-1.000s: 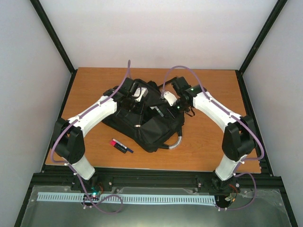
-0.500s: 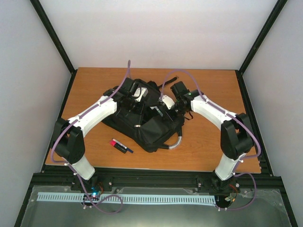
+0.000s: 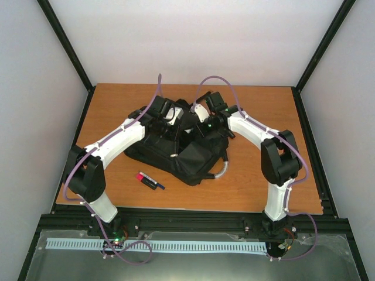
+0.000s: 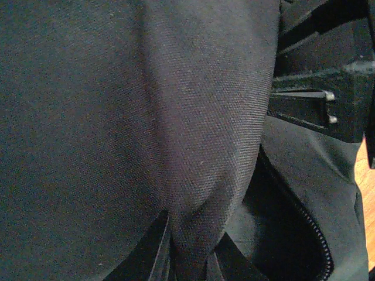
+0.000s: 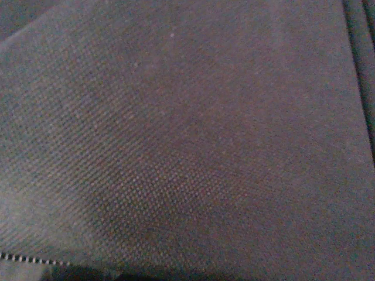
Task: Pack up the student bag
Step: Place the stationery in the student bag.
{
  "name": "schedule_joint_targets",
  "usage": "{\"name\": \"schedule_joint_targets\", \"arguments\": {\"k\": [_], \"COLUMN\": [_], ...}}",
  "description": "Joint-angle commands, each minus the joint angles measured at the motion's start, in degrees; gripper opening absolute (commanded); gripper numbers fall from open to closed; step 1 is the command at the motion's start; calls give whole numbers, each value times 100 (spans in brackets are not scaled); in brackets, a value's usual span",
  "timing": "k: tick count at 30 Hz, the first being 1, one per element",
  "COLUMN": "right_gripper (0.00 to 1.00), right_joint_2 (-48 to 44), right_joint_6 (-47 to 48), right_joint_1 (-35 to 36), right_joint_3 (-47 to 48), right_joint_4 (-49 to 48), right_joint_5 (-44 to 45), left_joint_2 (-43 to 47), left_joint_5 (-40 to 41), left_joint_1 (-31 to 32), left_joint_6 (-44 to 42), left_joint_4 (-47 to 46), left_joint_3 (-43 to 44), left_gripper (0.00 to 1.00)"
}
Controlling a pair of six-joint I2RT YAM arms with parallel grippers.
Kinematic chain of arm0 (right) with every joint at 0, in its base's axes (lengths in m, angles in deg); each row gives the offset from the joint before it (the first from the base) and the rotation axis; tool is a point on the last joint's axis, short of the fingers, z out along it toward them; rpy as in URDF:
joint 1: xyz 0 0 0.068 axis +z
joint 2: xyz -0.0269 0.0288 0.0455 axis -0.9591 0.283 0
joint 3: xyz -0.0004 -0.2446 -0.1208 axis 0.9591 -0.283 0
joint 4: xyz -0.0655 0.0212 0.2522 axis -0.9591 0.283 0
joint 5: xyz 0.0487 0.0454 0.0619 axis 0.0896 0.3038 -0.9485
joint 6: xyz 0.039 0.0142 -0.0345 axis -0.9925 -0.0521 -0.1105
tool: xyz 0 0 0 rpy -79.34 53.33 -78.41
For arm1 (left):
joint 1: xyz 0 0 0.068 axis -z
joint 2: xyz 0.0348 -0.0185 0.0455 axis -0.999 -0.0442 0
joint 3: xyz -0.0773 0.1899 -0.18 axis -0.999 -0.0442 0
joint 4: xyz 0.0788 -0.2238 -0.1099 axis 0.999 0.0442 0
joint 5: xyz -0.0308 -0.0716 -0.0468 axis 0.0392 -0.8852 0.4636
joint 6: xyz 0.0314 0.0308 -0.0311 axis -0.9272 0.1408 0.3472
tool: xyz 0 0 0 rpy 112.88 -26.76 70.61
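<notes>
Your right arm has swung inward from the bag's right side, and the right gripper (image 3: 198,120) now sits over the far middle of the student bag (image 3: 181,158), close to the left gripper (image 3: 171,120); your left arm has not shifted.

You'll find the bag lying slumped on the middle of the orange wood-grain table (image 3: 263,175), a wide, soft black heap with creased flaps. Its grey loop handle (image 3: 220,172) curls out at the near right corner and rests on the wood.

Your left wrist view is filled with a rounded bulge of coarse black weave that narrows to a fold at the bottom, where it runs down between the two dark fingers (image 4: 155,252). That gripper is nearly closed, with the fold of bag cloth pinched in it. To the right you can see a curved line of fine zip teeth (image 4: 310,228) and the black fingers of your right gripper.

Your right wrist view shows only flat, tight black weave pressed close, with a short row of pale zip teeth (image 5: 29,257) at the lower left. That gripper is closed down narrow; you cannot tell whether cloth is caught in it.

Two markers, one red and black, one blue and white, lie on the wood near the bag's near left side, apart from it.
</notes>
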Motion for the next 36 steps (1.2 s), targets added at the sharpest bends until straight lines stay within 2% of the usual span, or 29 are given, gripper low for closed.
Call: {"name": "schedule_joint_targets", "arguments": {"k": [1,14,22,28,32,36], "right_gripper": [7,13,22,31,36,40], "right_joint_2": [175,-1080,-2056,-2092,-2008,-1694], "right_joint_6": [-269,212,777,1003,1153,1127], "right_joint_1": [50,11,-544,-1191,-1321,-1433], "right_joint_3": [257,-662,-1132,-1112,-1266,-1231], "right_joint_4": [-510,-329,93,412,369,377], "right_joint_5": [-60,219,497,696,1417,1596], "left_joint_2": [52,-7,-44,-60,-38,-68], "left_joint_5": [-423,-279,-277,-286,-294,-335], "left_joint_1": [22,17,21,22,22,22], "left_joint_6": [-6,9,19,24,31,34], "left_joint_4": [-123,-78,-74,-67,-80,-59], "left_joint_3": [216,229,237,236,230,247], "left_gripper": [9,9,9,9,9,10]}}
